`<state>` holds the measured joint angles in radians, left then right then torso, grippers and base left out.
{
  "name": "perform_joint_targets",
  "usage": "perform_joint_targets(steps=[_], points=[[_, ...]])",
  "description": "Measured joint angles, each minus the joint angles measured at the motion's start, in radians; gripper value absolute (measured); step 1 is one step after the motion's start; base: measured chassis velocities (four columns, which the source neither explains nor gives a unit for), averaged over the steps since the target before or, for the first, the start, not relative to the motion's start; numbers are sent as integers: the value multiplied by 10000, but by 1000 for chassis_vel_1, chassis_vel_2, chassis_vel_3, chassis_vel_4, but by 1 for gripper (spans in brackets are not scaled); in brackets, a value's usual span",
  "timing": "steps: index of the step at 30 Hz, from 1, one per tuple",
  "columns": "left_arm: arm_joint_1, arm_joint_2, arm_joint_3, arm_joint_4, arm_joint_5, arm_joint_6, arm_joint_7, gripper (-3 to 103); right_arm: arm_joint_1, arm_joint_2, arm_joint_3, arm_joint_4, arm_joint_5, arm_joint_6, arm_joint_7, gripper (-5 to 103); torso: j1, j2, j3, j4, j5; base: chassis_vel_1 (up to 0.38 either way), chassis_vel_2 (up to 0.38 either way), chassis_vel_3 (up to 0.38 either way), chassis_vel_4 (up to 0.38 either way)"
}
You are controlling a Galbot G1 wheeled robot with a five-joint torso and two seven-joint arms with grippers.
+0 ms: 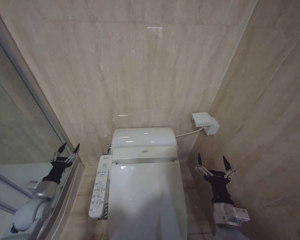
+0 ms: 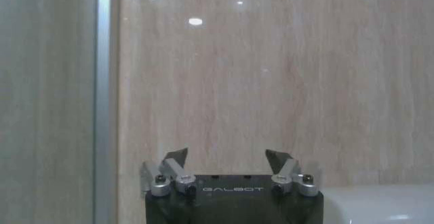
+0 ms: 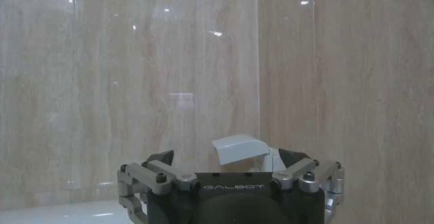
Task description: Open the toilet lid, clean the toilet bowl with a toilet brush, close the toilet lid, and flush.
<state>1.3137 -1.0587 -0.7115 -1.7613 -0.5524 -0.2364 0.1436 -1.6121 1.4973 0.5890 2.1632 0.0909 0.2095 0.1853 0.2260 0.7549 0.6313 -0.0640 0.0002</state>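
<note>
lid down flat over the bowl, at 6 o'clock in the head view, glossy white, nothing touching it. tank just behind it at 12 o'clock of the lid; control panel along the lid's 9 o'clock edge. wall box at 2 o'clock of the tank, cable running to it. left gripper at 9 o'clock, beside the glass partition, fingers half open and opening, empty. right gripper at 3 o'clock of the lid, near the side wall, fingers wide, empty.
</note>
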Motion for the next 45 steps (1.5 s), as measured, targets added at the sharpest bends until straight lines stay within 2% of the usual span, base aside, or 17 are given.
perform_joint_targets(steps=[4, 5, 12, 18, 28, 36, 45], points=[[614, -362, -326, -835, 124, 97, -230, 72, 0, -1, 0, 0, 0, 0, 0, 100, 0, 0, 0, 2, -1, 0, 0, 0, 0], [785, -487, -395, -1072, 189, 97, -265, 97, 0, -1, 0, 0, -1, 0, 0, 100, 0, -1, 0, 2, -1, 0, 0, 0, 0], [1539, -1115, -533, -2251, 384, 100, -480, 97, 0, -1, 1, 0, 0, 0, 0, 100, 0, -1, 0, 0, -1, 0, 0, 0, 0], [2041, -1504, -410, -3021, 643, 314, -822, 100, 0, -1, 0, 0, -1, 0, 0, 100, 0, -1, 0, 1, -3, 0, 0, 0, 0], [2269, -1883, 215, -3505, 823, 369, -1217, 100, 0, -1, 0, 0, 0, 0, 0, 100, 0, -1, 1, 0, -2, 0, 0, 0, 0], [2408, -2177, 705, -3728, 1011, 460, -1045, 100, 0, -1, 0, 0, -1, 0, 0, 100, 0, -1, 1, 1, -2, 0, 0, 0, 0], [2650, -2068, 361, -3676, 1137, 393, -804, 100, 0, -1, 0, 0, 0, 0, 0, 100, 0, -1, 1, 2, -3, 0, 0, 0, 0]])
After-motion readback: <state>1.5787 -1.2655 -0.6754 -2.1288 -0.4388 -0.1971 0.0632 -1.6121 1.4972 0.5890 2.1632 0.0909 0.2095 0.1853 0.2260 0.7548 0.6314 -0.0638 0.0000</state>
